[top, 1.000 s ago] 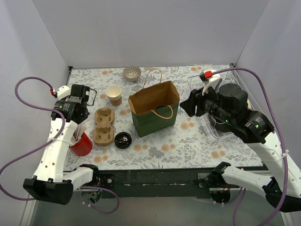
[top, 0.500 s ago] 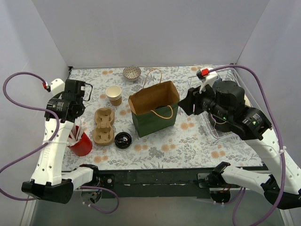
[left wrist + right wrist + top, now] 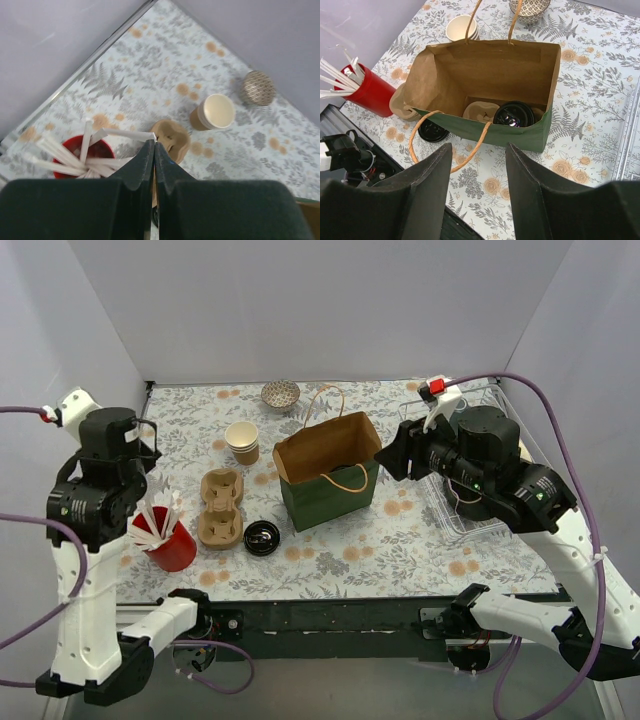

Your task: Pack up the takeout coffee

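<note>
From the top external camera, we see the green paper bag standing open mid-table; the takeout coffee inside it is hidden here. The left gripper hangs above the red straw cup.

Through the left wrist camera, we see its fingers pressed together, holding nothing.

Through the right wrist camera, we find the takeout coffee on the bag's floor, in a carrier. We judge it light, crushable and spill-prone, best gripped around the cup wall below the lid. The right gripper stands parted and empty above the bag.

Closed left gripper above red straw cup.
</note>
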You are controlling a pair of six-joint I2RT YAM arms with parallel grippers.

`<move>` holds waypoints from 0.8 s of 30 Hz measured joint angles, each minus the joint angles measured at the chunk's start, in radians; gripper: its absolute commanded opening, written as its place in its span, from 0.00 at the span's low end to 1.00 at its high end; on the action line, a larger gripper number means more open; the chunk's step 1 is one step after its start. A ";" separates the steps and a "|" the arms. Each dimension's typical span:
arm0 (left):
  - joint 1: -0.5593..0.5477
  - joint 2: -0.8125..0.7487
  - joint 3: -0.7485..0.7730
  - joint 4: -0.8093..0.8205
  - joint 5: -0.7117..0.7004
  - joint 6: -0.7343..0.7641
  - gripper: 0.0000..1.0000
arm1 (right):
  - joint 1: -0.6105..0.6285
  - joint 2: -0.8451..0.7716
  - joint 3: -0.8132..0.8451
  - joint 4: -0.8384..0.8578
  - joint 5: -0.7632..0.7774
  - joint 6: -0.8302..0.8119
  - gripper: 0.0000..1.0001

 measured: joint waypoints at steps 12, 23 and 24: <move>0.000 -0.133 0.119 0.287 0.267 0.082 0.00 | 0.000 -0.023 0.049 -0.026 0.064 0.035 0.52; 0.000 -0.203 -0.050 0.698 0.809 -0.132 0.00 | 0.000 -0.075 0.080 -0.031 0.145 0.039 0.52; 0.000 -0.201 -0.076 0.711 0.849 -0.146 0.00 | 0.000 -0.077 0.080 -0.031 0.149 0.039 0.52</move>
